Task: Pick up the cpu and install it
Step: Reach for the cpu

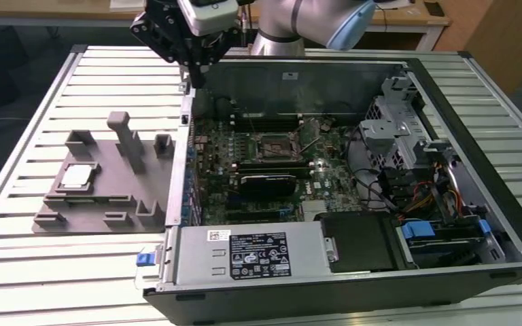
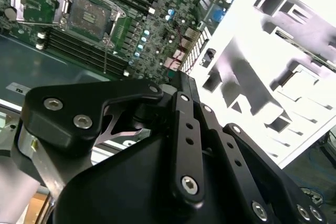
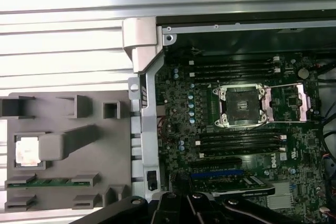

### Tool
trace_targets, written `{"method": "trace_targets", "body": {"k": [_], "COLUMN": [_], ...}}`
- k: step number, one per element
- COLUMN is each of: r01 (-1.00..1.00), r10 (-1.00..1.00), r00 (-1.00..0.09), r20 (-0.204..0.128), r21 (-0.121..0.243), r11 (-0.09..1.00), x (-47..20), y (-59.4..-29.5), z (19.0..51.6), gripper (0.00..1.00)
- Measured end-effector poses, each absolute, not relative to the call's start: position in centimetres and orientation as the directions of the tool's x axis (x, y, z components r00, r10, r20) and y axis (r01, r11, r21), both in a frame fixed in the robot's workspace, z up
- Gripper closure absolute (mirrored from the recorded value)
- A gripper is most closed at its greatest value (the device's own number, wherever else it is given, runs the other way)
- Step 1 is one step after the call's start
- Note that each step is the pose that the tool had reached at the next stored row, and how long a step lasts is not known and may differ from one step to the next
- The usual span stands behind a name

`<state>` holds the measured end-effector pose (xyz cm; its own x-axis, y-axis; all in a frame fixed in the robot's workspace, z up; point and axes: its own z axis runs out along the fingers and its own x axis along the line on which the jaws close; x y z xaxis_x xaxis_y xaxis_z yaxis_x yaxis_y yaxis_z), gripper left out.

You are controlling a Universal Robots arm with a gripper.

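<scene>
Evidently the pick-up is not yet made: the tool (image 1: pixel 193 76) hangs closed and empty over the computer case's (image 1: pixel 352 78) rim, well apart from the cpu (image 1: pixel 78 176). That chip lies flat, silver top up, in a pocket of the grey holder (image 1: pixel 107 180) on the desk (image 1: pixel 25 272). Being square, it has no real long axis. A level, straight-down grasp by opposite edges, clear of the upright post (image 1: pixel 127 139), would suit.
</scene>
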<state>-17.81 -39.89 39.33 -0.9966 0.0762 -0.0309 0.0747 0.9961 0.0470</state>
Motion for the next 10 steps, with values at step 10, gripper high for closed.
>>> {"method": "trace_targets", "body": {"k": [10], "r01": [0.075], "r10": [0.076], "r00": [-0.997], "r20": [-0.033], "r21": [0.048], "r11": [0.996], "x": [-19.8], "y": [-39.9], "z": [39.3], "gripper": [0.89]}}
